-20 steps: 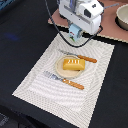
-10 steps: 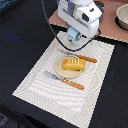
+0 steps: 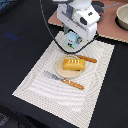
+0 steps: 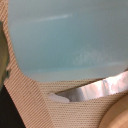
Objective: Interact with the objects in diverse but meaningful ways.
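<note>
Carton (image 3: 73, 39) stands on the striped mat (image 3: 50, 87) beyond the plate (image 3: 62, 72) bearing the loaf (image 3: 72, 63); it fills the wrist view, pale blue (image 4: 65, 40). Fingers (image 3: 75, 41) hang about it; closure cannot be told. Advice: once the carton is free, rise straight up, leave it standing, avoid the knife (image 4: 95, 90) alongside.

Readable text: none in either view.
Carton (image 3: 73, 39): white and light blue with a green mark on the face; perhaps a logo, too blurred to read.
Carton up close (image 4: 65, 40): plain pale blue surface filling the wrist view, no letters or numbers showing.
Bread loaf (image 3: 73, 63): scored lines only, no lettering.
Placemat (image 3: 45, 85): fine woven stripes, no print.
Robot arm housing (image 3: 82, 15): white casing, no legible brand or number at this resolution.
</note>
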You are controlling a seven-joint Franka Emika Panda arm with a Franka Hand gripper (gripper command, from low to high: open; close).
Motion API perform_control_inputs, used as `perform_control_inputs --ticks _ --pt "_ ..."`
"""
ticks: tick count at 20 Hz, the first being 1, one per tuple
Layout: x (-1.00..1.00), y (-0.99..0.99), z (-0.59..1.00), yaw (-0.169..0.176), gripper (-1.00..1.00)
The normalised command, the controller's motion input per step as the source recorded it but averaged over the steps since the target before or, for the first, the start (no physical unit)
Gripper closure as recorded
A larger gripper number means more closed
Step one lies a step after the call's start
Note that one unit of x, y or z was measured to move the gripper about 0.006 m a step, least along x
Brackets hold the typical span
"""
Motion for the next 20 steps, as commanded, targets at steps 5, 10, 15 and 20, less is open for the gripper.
perform_control_inputs --ticks 5,10,15,20 --pt "0.00 -0.16 1.00 0.000 -1.00" --pt "-0.03 -0.20 0.62 0.007 -1.00" --pt "0.09 -0.23 0.18 -0.004 -1.00" --pt "-0.01 -0.51 -0.26 -0.071 -1.00"
